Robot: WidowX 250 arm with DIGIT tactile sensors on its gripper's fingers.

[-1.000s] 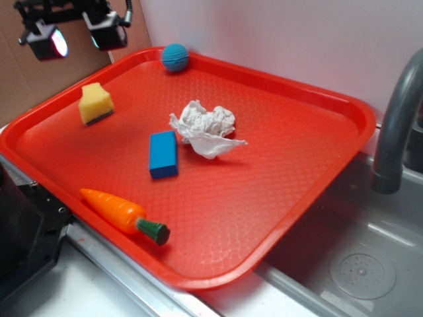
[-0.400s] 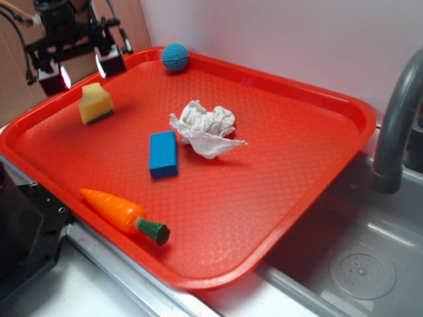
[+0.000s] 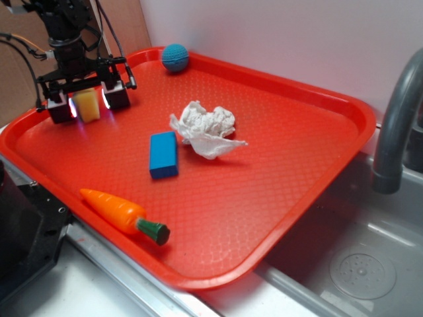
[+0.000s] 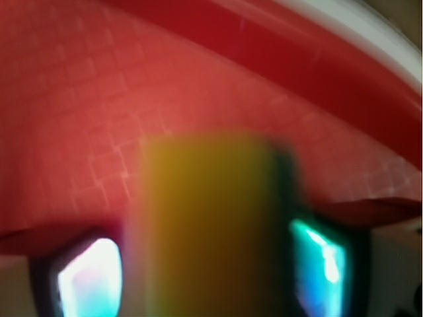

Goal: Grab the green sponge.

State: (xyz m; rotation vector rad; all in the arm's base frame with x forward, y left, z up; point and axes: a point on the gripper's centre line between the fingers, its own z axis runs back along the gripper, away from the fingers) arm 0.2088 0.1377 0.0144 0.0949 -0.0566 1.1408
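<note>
End effector (image 3: pixel 86 105) is lowered onto the tray (image 3: pixel 277 198), fingers spread, straddling the sponge (image 3: pixel 86 106); contact unclear. No legible markings.

Gripper (image 3: pixel 86 105) low at far-left part of exterior view, pointing straight down, wrist vertical above it w/ cables trailing off upper left. Jaws spread apart, not closed; one finger (image 3: pixel 60 109) on left, other on right. Green sponge (image 3: pixel 87 105) sits betw. jaws; contact w/ pads can't tell. Wrist view blurred: sponge fills centre betw. jaws, lit finger pads (image 4: pixel 89 274) at lower left and lower right.
</note>
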